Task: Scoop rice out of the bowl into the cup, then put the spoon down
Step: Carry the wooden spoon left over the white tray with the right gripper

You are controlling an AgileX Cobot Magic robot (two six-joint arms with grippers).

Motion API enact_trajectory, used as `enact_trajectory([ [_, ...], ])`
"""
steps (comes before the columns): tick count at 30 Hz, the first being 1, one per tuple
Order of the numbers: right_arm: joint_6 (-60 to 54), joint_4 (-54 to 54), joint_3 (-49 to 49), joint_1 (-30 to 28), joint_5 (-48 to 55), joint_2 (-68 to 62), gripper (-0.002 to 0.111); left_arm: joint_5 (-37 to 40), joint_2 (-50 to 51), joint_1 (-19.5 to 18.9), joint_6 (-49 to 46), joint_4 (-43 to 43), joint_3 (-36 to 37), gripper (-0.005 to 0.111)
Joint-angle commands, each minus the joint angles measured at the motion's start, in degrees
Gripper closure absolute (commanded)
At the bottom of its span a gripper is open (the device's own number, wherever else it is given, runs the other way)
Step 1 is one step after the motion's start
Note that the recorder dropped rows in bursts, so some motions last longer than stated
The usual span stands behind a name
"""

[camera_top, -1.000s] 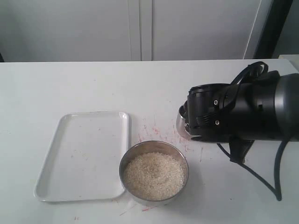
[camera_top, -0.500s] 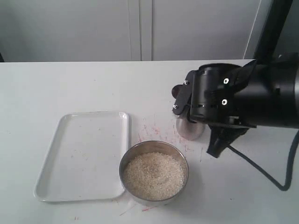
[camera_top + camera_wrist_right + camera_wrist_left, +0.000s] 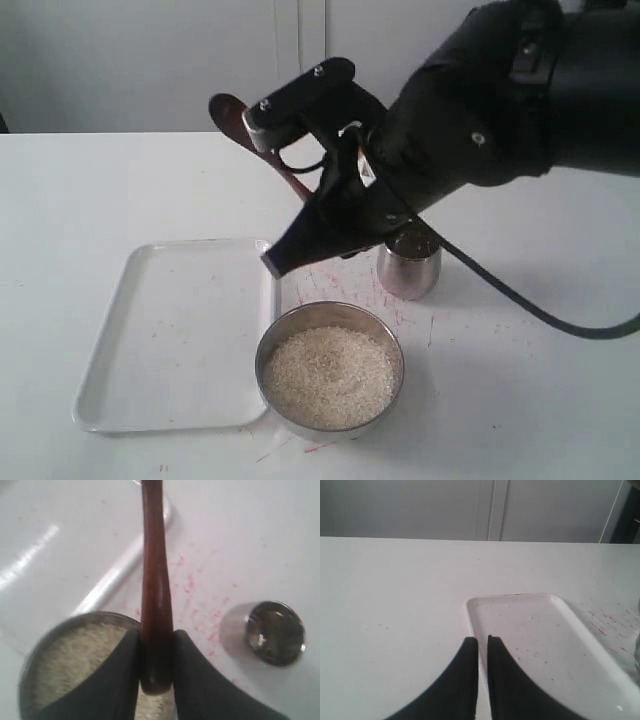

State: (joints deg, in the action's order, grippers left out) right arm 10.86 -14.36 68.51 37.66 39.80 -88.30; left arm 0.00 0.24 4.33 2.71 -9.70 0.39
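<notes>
The right gripper (image 3: 156, 655) is clamped on the butt end of the spoon (image 3: 228, 112), one finger pressed to each side of the dark wooden handle. The spoon is lifted clear of the worktop (image 3: 90, 180), and its handle slopes up and away to an oval bowl that hangs toward the far edge, above the far right corner of the tray (image 3: 170, 330). Whether the spoon carries any grains cannot be told. The steel bowl (image 3: 331, 307) stands toward the front edge near the middle of the worktop, heaped with rice (image 3: 328, 378) and just beside the tray's right side. The cup (image 3: 408, 272) stands upright just behind the bowl, a little toward the right edge and apart from it; its shiny inside does not show clearly what it holds. Red specks mark the worktop between the tray and the cup. The left gripper (image 3: 482, 647) is held well above the worktop, pointing toward the tray from a distance, with its fingers nearly together, a thin slit between them, gripping nothing.
</notes>
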Motion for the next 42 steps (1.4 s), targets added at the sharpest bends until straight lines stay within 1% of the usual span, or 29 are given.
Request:
enact_trajectory([
  [1,-4.8,10.7,4.2,-0.5,0.1,-0.8,0.108,0.0,-0.2,0.3,0.0,-0.3,-0.4,0.092],
  [8,-10.9,28.4,10.0,-0.5,3.5,-4.6,0.108,0.0,-0.2,0.3,0.0,-0.3,-0.4,0.092],
  [11,-14.1,33.6,12.0,-0.5,5.7,-7.1,0.108,0.0,-0.2,0.3,0.0,-0.3,-0.4,0.092],
  [18,-14.1,34.2,14.3,2.1,7.2,-12.6,0.108,0.0,-0.2,0.3,0.0,-0.3,-0.4,0.092],
  [24,-14.1,33.9,14.4,4.6,5.6,-17.9,0.108,0.0,-0.2,0.3,0.0,-0.3,-0.4,0.092],
  [42,-14.1,37.1,14.4,6.3,2.3,-27.2,0.108,0.0,-0.2,0.3,0.0,-0.3,-0.4,0.092],
])
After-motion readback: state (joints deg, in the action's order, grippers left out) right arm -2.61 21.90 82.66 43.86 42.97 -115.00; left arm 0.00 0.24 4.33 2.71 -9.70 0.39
